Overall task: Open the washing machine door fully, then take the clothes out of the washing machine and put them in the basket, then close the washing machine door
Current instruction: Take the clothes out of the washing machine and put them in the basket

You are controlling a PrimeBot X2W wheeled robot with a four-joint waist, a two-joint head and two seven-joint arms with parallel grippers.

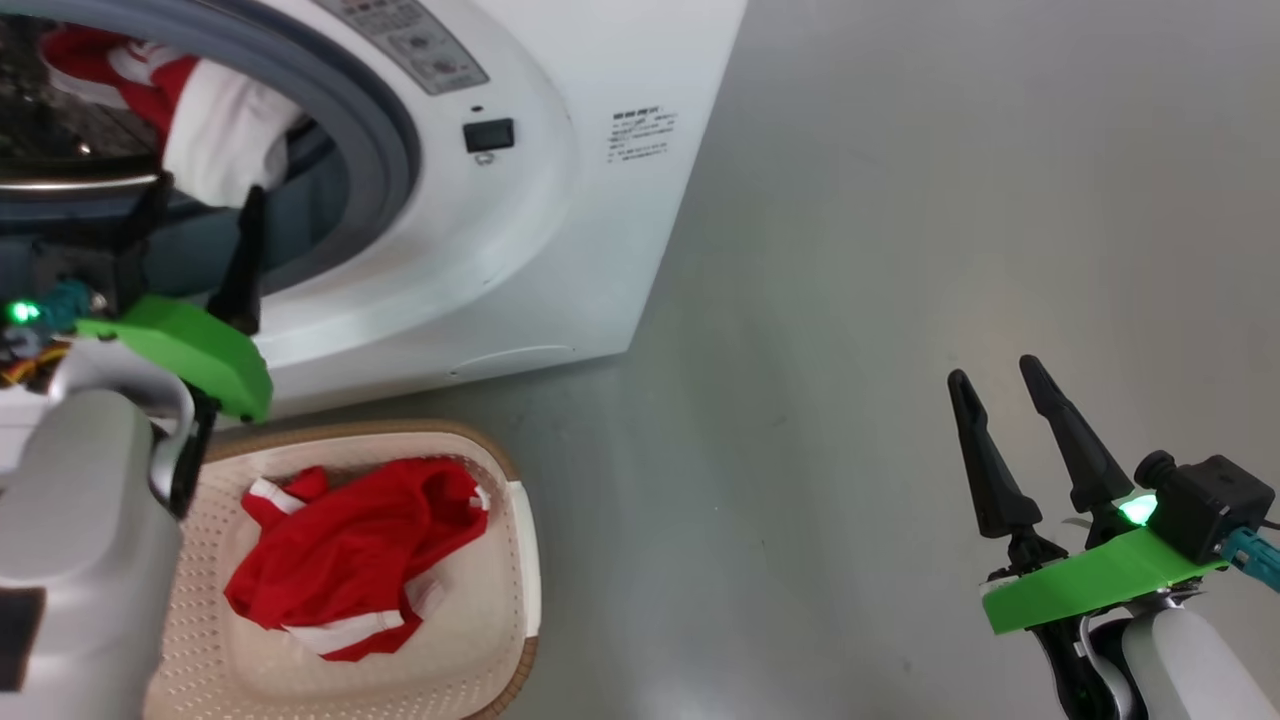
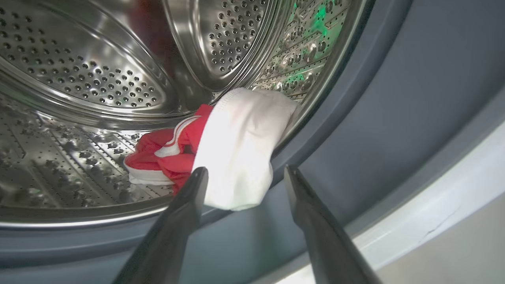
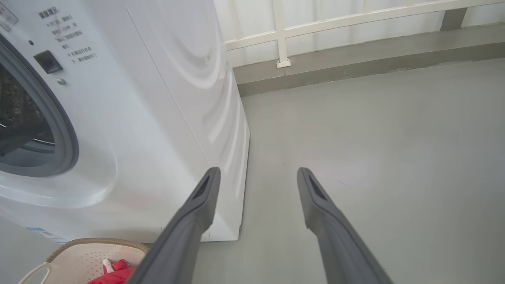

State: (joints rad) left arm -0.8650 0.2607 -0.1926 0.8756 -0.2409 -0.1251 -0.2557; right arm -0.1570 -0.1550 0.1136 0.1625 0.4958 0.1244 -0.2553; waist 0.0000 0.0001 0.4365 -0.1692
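The clothes point(image 2: 236, 150) lie at the left gripper's point(image 2: 245, 170) parted fingers point(image 2: 189, 193).

Head view looks down, right wrist view level, both sharing washing machine point(image 1: 560, 230) and basket point(image 1: 480, 640).

The left pincer point(image 2: 245, 169) and the right pincer point(image 1: 995, 372) each have two long, dark, tapering fingers point(image 3: 193, 221) with a matt finish. Behind each sits a bright green flat plate point(image 1: 1090, 580). A black boxy camera point(image 1: 1205, 505) with a glowing green light point(image 1: 1137, 510) and a teal connector point(image 1: 1255, 555) rides the right plate. The forearms point(image 1: 80, 540) are smooth pale grey shells; thin yellow and orange wires point(image 1: 25, 365) show at the left wrist
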